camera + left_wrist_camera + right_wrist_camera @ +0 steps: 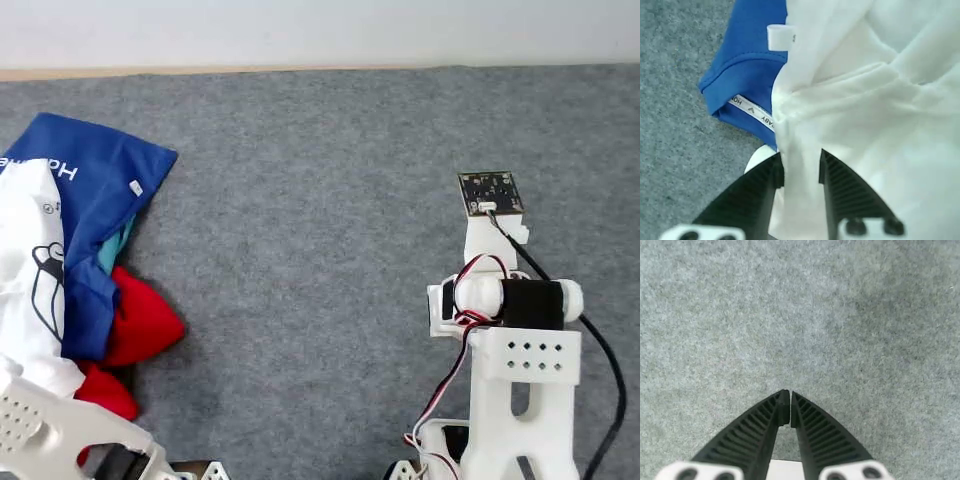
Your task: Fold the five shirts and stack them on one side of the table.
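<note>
A heap of shirts lies at the table's left edge: a white shirt (25, 280) on top, a blue shirt (100, 190) under it, a teal one (115, 248) peeking out and red fabric (140, 325) at the near side. My left gripper (801, 162) is part open over a fold of the white shirt (865, 115), with the blue shirt (747, 65) beside it. The left arm's white body (60, 435) sits at the near left corner. My right gripper (790, 402) is shut with nothing in it, over bare grey felt, on the right arm (500, 300).
Grey felt (320, 200) covers the whole table, bare between the shirt heap and the right arm. A wooden strip and a white wall (300, 30) run along the far edge.
</note>
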You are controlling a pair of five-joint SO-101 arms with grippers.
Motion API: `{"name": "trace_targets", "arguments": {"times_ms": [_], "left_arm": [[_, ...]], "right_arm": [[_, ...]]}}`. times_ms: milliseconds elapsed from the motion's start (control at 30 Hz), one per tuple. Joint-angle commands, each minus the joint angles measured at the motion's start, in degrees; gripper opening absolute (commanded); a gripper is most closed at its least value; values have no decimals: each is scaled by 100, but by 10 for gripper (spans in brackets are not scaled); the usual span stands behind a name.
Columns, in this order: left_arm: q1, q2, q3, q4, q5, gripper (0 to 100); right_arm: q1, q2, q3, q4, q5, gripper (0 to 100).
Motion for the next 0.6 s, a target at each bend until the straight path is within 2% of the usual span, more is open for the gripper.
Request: {"name": "trace_targets", "arguments": {"times_ms": [0,133,567], "left_arm": [[114,-18,-347,114,0,111],[193,-9,-338,105,0,60],[105,387,-347,-44,0,122]], "right_arm": [[40,13,-35,-84,62,12],[40,-31,-35,-75,62,12],[40,-40,-35,-48,62,12]]}}
